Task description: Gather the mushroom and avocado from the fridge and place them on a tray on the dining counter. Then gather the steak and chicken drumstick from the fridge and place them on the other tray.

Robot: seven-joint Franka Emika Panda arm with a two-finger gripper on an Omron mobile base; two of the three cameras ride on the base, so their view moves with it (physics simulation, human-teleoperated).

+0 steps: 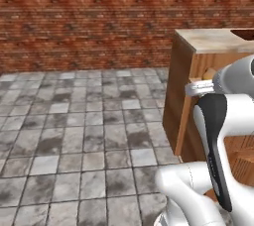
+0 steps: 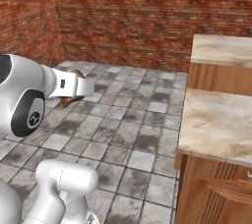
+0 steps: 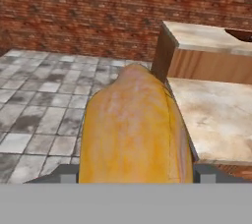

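Observation:
My gripper is shut on the chicken drumstick, a tan-orange knobbly lump that bulges up between the two fingertips. In the right base view the gripper hangs over the tiled floor, with brown bits of the chicken drumstick showing around it. Ahead to the right stands the dining counter, beige-topped over a wooden front. The other tray, dark reddish-brown, lies on its far right part and is cut off by the frame edge; the same tray lies on the dining counter. Fridge, mushroom, avocado and steak are out of view.
A lower beige counter top on a wooden base stands in front of the taller counter, close on my right. A red brick wall closes the far side. Grey tiled floor spreads out to the left.

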